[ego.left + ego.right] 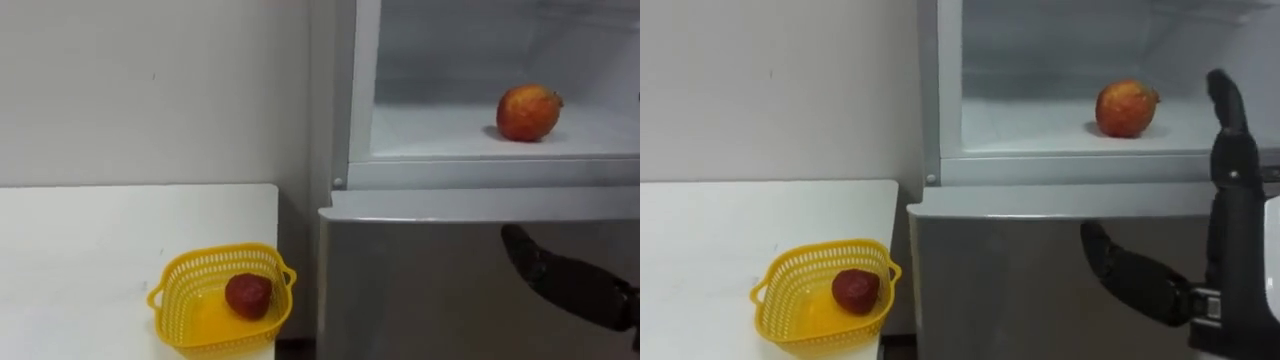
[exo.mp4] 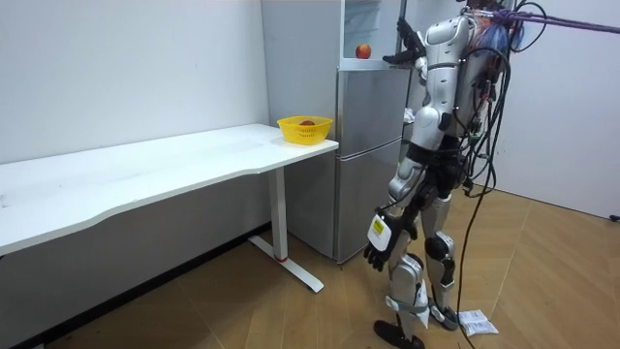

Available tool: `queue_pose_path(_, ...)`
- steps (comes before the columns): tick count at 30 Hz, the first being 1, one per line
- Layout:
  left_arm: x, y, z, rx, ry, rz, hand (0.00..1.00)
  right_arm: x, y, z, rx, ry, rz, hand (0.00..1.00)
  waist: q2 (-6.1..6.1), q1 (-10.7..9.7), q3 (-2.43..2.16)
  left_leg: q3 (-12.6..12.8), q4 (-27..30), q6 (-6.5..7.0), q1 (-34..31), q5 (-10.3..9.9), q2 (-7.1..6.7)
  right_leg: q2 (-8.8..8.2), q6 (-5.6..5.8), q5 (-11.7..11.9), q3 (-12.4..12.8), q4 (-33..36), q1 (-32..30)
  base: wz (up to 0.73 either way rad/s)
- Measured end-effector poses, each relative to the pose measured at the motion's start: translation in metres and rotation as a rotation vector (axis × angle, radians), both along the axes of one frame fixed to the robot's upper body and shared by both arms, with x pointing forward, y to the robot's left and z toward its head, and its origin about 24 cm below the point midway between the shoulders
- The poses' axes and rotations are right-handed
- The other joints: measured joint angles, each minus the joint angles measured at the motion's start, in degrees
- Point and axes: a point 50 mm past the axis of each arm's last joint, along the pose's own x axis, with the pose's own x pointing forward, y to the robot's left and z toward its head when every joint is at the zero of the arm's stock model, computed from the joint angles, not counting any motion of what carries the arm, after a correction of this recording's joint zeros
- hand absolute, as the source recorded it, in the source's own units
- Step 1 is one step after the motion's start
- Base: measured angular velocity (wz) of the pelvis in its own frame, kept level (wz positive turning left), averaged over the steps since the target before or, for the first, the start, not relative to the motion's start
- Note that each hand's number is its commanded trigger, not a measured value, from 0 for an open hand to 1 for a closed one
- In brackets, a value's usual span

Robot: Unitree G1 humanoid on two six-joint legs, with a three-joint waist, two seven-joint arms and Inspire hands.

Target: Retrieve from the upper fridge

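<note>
Sitting on upper fridge shelf [image 1: 440,132]: pomegranate [image 1: 528,112] | yellow basket [image 1: 215,262]: dark red fruit [image 1: 248,295]

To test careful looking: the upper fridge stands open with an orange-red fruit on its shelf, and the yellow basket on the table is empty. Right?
No: the yellow basket holds a dark red fruit, as the left eye view shows. The upper fridge does stand open with the orange-red fruit on its shelf.
</note>
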Motion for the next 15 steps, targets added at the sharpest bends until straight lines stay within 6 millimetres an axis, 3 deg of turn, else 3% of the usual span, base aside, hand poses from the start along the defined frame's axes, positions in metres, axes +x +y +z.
queue_pose_path(5, -0.001, 0.004, 0.001, 0.008, 0.012, -0.023, 0.00, 0.020, -0.010, 0.024, -0.023, -0.070, -0.023, 0.00, -0.17, 0.1, -0.06, -0.7, 0.8, -0.03, -0.7, 0.0, 0.10, -0.01, -0.06, 0.0, -1.4, 0.2, -0.4, 0.05)
queue_pose_path(12, -0.005, 0.004, 0.001, -0.007, 0.031, -0.024, 0.00, 0.024, -0.016, 0.025, 0.026, -0.056, -0.034, 0.00, -0.49, 0.2, -0.27, -1.7, 1.4, -0.11, -0.9, 0.0, 0.09, -0.01, -0.06, 0.0, -3.0, 0.1, 0.3, 0.08)
queue_pose_path(15, -0.005, 0.004, 0.001, -0.009, 0.029, -0.022, 0.00, 0.025, -0.018, 0.023, 0.058, -0.048, -0.026, 0.00, -0.48, 1.2, -0.26, -1.7, 1.5, -0.11, -0.6, 0.0, 0.10, -0.01, -0.06, 0.0, -3.1, 0.1, 0.6, 0.00)
